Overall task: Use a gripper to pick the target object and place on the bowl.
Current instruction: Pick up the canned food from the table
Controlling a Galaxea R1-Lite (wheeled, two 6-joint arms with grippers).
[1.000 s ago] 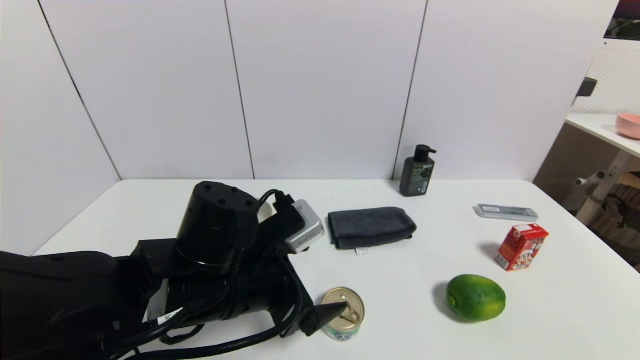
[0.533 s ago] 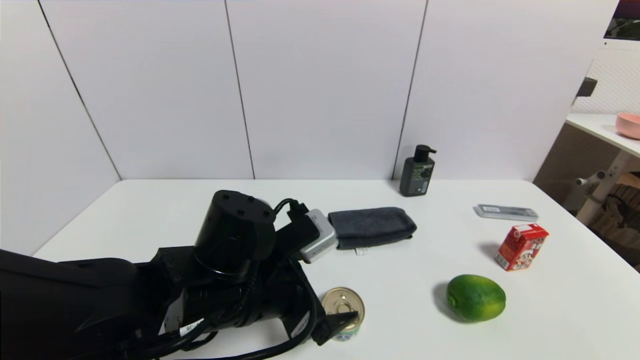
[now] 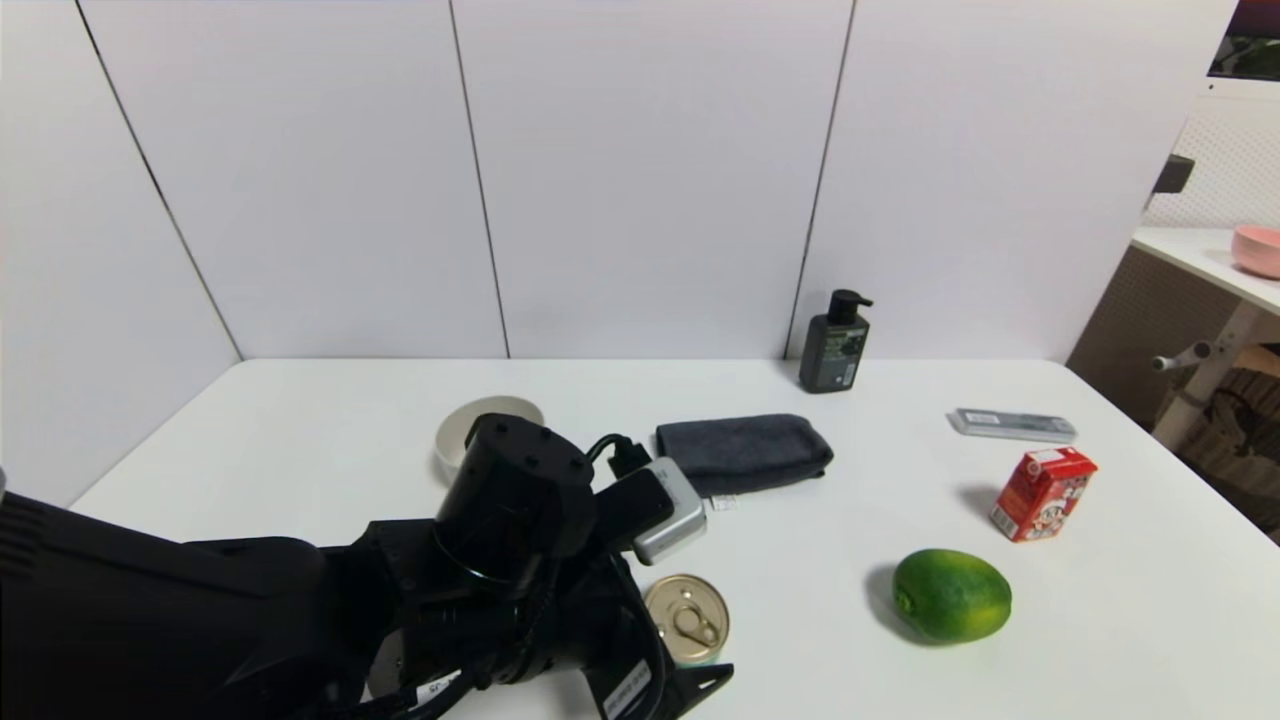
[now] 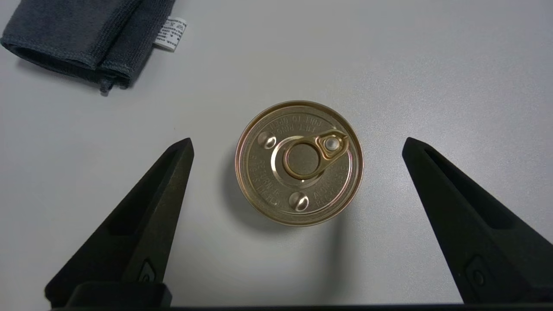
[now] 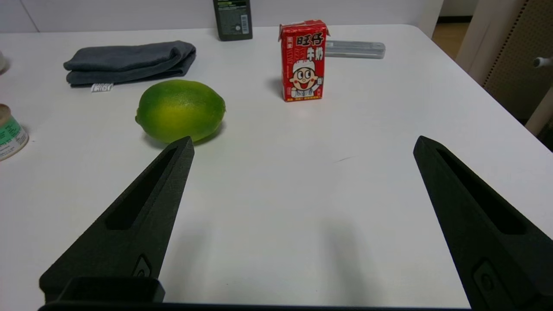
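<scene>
The tin can (image 3: 686,620) with a gold pull-tab lid stands near the table's front edge. My left gripper (image 4: 298,140) hangs above it, open, with the can (image 4: 299,163) between its two black fingers and touching neither. In the head view one fingertip (image 3: 718,678) shows just in front of the can; the other is hidden by the arm. The off-white bowl (image 3: 470,425) sits behind the left wrist, partly hidden by it. My right gripper (image 5: 303,138) is open and empty over bare table near the front right, out of the head view; the can (image 5: 8,131) shows at the edge of its view.
A folded grey towel (image 3: 742,453) lies behind the can. A green fruit (image 3: 951,594) and a red carton (image 3: 1042,492) sit to the right. A black pump bottle (image 3: 835,343) and a flat silver box (image 3: 1012,425) are farther back. A pink bowl (image 3: 1256,250) is on a side table.
My left arm has swung toward the front of the table, uncovering the bowl. The finger that lay across the can's lid now sits in front of the can.
</scene>
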